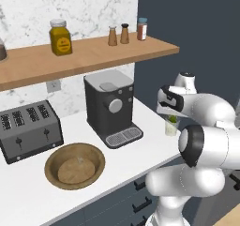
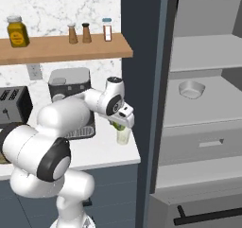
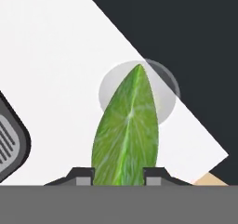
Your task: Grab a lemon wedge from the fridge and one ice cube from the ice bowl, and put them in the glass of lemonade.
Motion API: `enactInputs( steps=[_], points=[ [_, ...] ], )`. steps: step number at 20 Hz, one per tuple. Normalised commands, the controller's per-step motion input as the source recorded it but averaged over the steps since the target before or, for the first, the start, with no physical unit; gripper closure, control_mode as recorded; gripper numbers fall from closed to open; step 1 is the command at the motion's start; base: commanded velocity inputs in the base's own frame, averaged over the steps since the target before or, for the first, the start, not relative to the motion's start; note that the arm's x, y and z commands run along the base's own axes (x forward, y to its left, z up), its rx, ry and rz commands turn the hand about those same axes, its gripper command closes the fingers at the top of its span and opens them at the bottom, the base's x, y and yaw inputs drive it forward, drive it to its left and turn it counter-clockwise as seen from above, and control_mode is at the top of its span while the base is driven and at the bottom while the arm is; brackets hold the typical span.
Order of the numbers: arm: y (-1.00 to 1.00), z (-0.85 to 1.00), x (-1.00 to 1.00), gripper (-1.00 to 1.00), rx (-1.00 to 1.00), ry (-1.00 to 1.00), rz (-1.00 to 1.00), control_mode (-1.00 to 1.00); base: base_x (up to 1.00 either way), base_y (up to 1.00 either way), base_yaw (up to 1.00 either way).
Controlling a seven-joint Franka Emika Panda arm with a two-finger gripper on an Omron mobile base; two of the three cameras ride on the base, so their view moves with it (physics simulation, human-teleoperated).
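Hand view: green lemon wedge (image 3: 126,130) clamped in the gripper (image 3: 118,175), above the glass.
Small clear glass of lemonade (image 3: 160,86) sits directly beyond the wedge's pointed tip, near the white counter's (image 3: 56,60) right edge.

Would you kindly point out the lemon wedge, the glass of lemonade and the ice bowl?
lemon wedge (image 3: 126,130): hand view, middle of its green cut face.
glass of lemonade (image 2: 123,136): right base view, clear side wall.
ice bowl (image 1: 95,152): left base view, wooden rim, right side.
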Motion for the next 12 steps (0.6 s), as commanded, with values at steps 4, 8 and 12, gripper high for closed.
enactInputs(
  steps=[4,8,12],
  points=[
    [-0.13,0.03,0.0,1.0,0.01,0.0,0.0,-1.0,0.0,0.0,0.0],
    [-0.14,0.0,0.0,1.0,0.03,0.0,0.0,-1.0,0.0,0.0,0.0],
    [-0.02,0.0,0.05,1.0,0.01,0.0,0.0,-1.0,0.0,0.0,0.0]
  ],
)
